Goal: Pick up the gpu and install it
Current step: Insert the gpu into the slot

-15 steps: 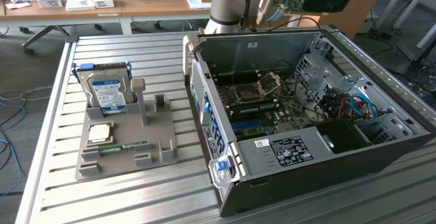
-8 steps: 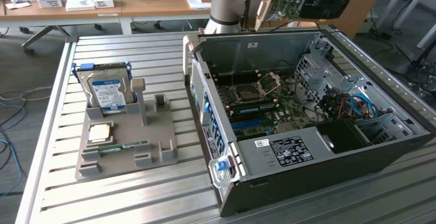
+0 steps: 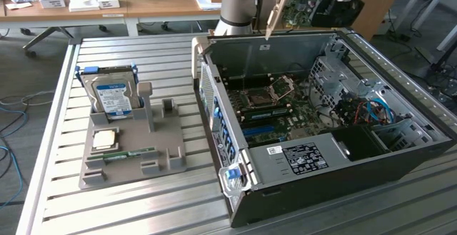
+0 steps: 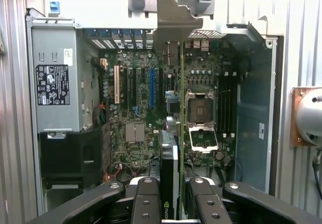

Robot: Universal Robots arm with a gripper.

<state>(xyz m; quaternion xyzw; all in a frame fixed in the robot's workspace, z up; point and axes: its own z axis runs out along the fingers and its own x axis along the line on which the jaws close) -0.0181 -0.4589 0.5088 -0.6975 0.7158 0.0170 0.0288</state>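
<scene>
The gpu (image 3: 291, 4) hangs above the back of the open computer case (image 3: 400, 154), held edge-on, with its pale metal bracket (image 3: 275, 10) pointing down toward the case's rear wall. My gripper (image 3: 334, 6) is shut on it. In the wrist view the fingers (image 4: 146, 201) clamp the thin card (image 4: 170, 158) from both sides, and its bracket (image 4: 173, 20) is at the far end. Below lies the motherboard (image 4: 136, 108) with a blue slot (image 4: 152, 85) just beside the card's line.
On the exterior view's left, a grey holder (image 3: 168, 154) carries a hard drive (image 3: 111, 96), a processor chip (image 3: 105, 138) and a memory stick (image 3: 128, 154). The power supply (image 3: 300, 157) fills the case's near corner. The arm's base (image 3: 239, 5) stands behind the case.
</scene>
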